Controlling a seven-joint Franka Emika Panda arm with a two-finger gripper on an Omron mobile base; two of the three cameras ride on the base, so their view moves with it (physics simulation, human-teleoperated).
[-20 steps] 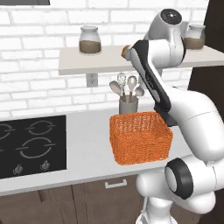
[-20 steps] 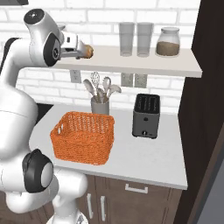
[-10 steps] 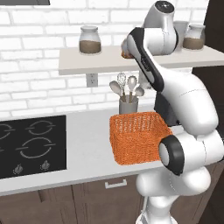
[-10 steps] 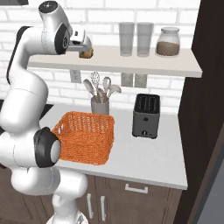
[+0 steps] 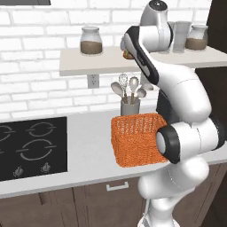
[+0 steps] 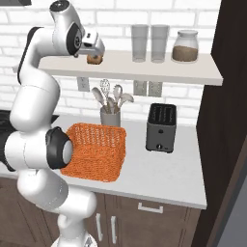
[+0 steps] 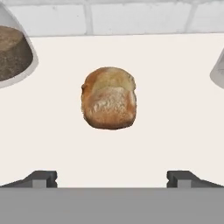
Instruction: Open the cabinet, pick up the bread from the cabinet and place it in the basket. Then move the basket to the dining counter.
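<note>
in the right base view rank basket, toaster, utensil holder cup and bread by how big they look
1. basket, largest by far
2. toaster
3. utensil holder cup, judged without the utensils
4. bread, smallest, on the shelf by the open tool

The basket sits somewhat nearer the camera, but the gap is too big to change the order.

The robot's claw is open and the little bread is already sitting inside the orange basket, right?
Not quite. The claw is open, but the bread is not in the orange basket. It sits on the white shelf, just in front of the claw, as the hand view shows. The right base view shows the basket down on the counter.
</note>
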